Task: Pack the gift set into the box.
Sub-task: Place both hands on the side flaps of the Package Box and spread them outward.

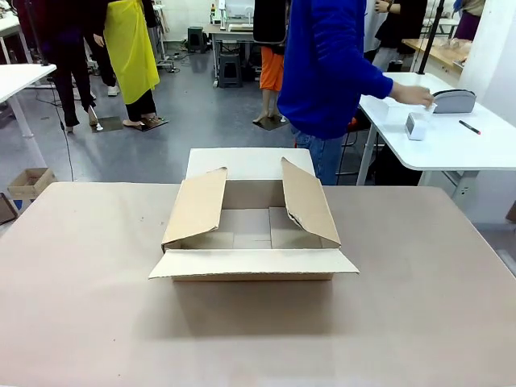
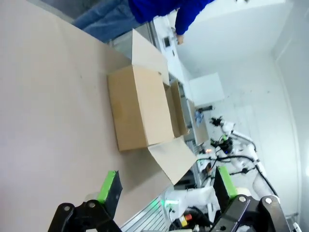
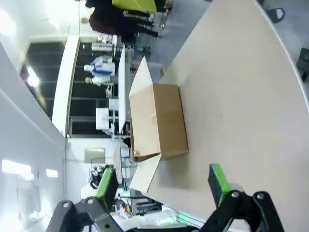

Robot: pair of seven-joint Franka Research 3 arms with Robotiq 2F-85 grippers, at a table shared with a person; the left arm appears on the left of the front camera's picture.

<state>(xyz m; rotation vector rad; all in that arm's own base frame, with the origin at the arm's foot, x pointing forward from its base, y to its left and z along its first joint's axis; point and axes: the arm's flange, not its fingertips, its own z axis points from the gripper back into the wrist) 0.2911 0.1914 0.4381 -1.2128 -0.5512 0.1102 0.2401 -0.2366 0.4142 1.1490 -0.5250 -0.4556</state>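
Front view — we note gift set [image 1: 454,101] far right of box [image 1: 254,263], at person's hand [image 1: 413,95]; left gripper [image 2: 166,178], right gripper [image 3: 161,173] spread.

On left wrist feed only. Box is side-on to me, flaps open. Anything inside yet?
Observer: No. From the front, the box has a bare cardboard floor.
Operator: Where's the gift set?
Observer: A grey pouch with a dark band sits on the white side table, far right. The person's hand is next to it. I can't make out a tray.
Operator: Right claw status?
Observer: The right claw is open and empty.
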